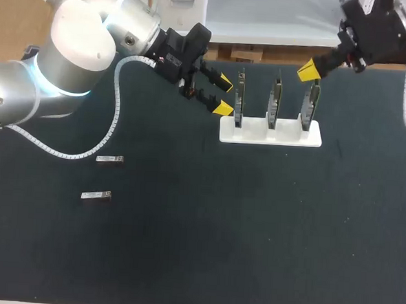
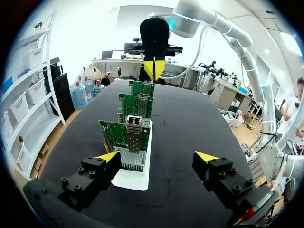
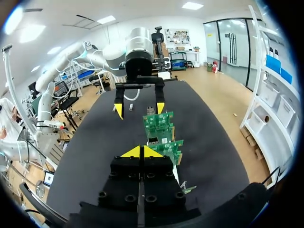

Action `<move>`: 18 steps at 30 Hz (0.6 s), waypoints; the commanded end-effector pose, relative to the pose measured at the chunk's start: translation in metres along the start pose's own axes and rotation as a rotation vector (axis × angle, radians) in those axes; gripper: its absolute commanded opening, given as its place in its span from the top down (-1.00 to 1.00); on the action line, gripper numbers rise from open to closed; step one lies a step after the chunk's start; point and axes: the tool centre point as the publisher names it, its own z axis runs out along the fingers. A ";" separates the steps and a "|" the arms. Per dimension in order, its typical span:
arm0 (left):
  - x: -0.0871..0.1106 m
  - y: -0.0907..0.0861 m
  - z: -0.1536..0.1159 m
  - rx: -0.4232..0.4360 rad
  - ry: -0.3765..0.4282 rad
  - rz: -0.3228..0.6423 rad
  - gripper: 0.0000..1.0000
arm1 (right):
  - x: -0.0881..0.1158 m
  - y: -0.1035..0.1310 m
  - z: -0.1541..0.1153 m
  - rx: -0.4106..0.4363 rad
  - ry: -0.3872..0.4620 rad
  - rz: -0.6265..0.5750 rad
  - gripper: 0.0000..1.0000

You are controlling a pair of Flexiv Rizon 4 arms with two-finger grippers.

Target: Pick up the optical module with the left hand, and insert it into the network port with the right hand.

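— Left gripper (image 1: 224,95)?
— Fingers spread wide, just beside the card rack (image 1: 270,133).
— Right gripper (image 1: 308,71)?
— Tips pressed together, at the rack's other end.
— Optical modules (image 1: 110,159), (image 1: 96,196)?
— Two, lying well apart from both grippers.

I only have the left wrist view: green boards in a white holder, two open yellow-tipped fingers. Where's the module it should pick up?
Observer: The head view shows one optical module and a second module lying flat on the black table, left of the white holder.
Operator: What faces me from the far end?
Observer: The right gripper; the right wrist view shows its fingers shut with nothing between them.
Operator: And where is my gripper?
Observer: The left gripper hangs at the holder's left end, beside the leftmost board, away from both modules.
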 end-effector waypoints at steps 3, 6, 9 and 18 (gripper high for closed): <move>0.000 -0.002 0.000 -0.005 0.002 -0.002 -1.00 | 0.001 0.001 0.002 0.005 0.002 -0.009 1.00; 0.000 -0.002 0.000 -0.005 0.002 -0.002 -1.00 | 0.001 -0.002 0.004 0.007 0.014 -0.018 1.00; 0.000 -0.002 0.000 -0.005 0.002 -0.002 -1.00 | 0.001 -0.005 0.008 0.012 0.020 -0.022 1.00; 0.000 -0.002 0.000 -0.005 0.002 -0.002 -1.00 | 0.001 -0.007 0.009 0.005 0.031 -0.033 1.00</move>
